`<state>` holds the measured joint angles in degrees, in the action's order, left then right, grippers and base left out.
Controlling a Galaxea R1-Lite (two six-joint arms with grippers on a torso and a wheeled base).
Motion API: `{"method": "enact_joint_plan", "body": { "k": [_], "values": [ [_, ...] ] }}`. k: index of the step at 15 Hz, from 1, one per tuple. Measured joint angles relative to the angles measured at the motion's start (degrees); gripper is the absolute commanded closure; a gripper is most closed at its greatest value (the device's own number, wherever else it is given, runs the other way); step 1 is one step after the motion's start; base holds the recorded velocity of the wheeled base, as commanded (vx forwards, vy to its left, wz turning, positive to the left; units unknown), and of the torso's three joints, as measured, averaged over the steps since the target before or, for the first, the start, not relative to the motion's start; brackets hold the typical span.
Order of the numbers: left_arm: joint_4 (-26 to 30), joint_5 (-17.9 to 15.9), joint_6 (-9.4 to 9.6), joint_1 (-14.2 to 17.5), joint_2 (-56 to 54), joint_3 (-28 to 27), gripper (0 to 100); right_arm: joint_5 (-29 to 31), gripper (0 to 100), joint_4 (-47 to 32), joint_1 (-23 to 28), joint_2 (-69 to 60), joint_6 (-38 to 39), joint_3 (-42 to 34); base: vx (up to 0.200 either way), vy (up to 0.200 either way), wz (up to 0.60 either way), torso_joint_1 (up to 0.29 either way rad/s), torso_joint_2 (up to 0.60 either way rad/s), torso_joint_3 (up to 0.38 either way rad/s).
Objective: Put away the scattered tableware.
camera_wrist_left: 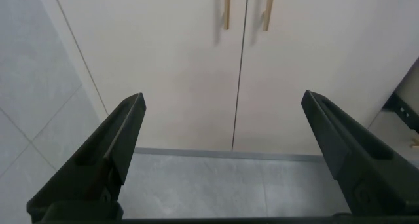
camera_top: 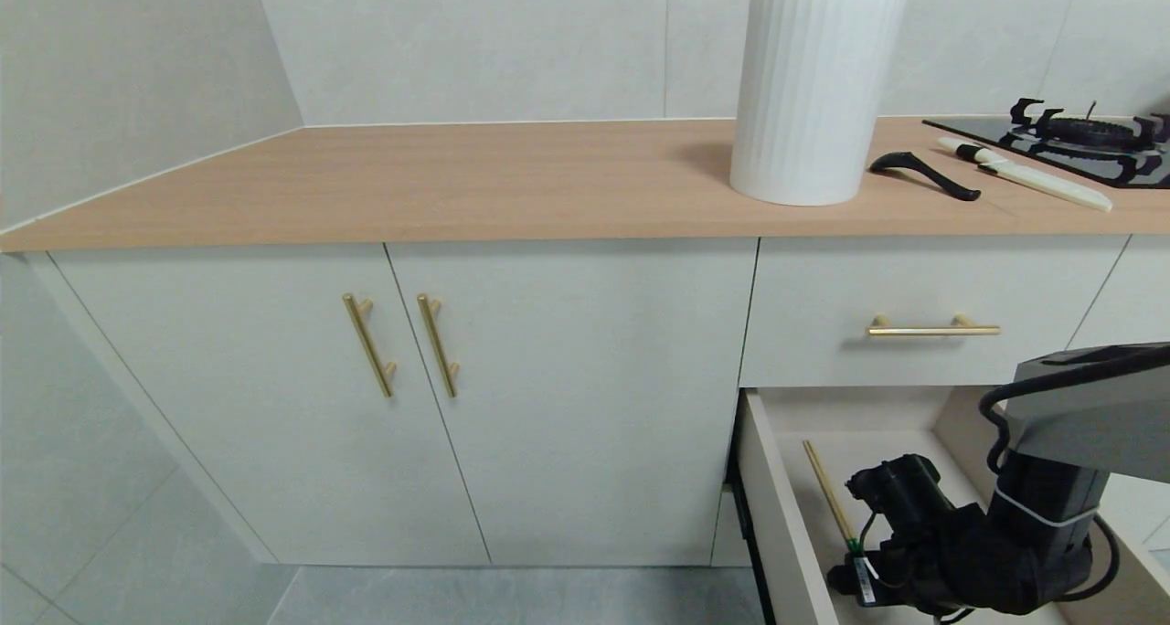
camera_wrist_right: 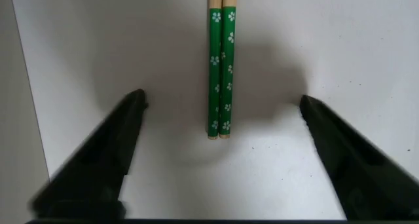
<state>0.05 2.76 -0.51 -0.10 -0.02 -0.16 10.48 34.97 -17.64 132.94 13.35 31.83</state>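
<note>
Right gripper [camera_wrist_right: 220, 101] is hovering with its fingers spread wide over the green-tipped chopsticks [camera_wrist_right: 219, 60], which are lying free on the floor of the open drawer [camera_top: 772, 506].

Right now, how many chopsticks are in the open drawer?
2. The chopsticks lie side by side, touching, in the open drawer near its left wall. The arm hides part of it; more may be there.

Grey tiled walls [camera_top: 457, 40], pale cabinets [camera_top: 567, 406], wooden countertop [camera_top: 457, 182]
</note>
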Motion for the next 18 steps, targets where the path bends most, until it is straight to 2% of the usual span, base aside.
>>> {"method": "enact_joint_plan", "body": {
  "k": [5,10,14,18],
  "values": [
    [0.00,0.02,0.00,0.00,0.00,0.00,0,0.24,0,3.40,-0.57,-5.96,-0.09,-3.63,0.000,0.000,0.00,0.000,0.00,0.000],
    [0.00,0.02,0.00,-0.01,0.00,0.02,0,0.40,0,3.94,0.01,-20.02,-2.51,-6.80,0.000,0.000,0.00,0.000,0.00,0.000],
    [0.06,0.04,0.00,0.00,0.00,0.02,0,0.40,0,4.00,0.45,-31.50,-7.00,-9.26,0.000,0.000,0.00,0.022,-0.18,-0.267],
    [-0.02,0.02,0.00,-0.01,0.00,-0.02,0,0.32,0,3.89,0.23,-40.11,-9.90,-11.06,0.000,0.000,0.00,0.064,-0.51,-0.350]
  ]
}}
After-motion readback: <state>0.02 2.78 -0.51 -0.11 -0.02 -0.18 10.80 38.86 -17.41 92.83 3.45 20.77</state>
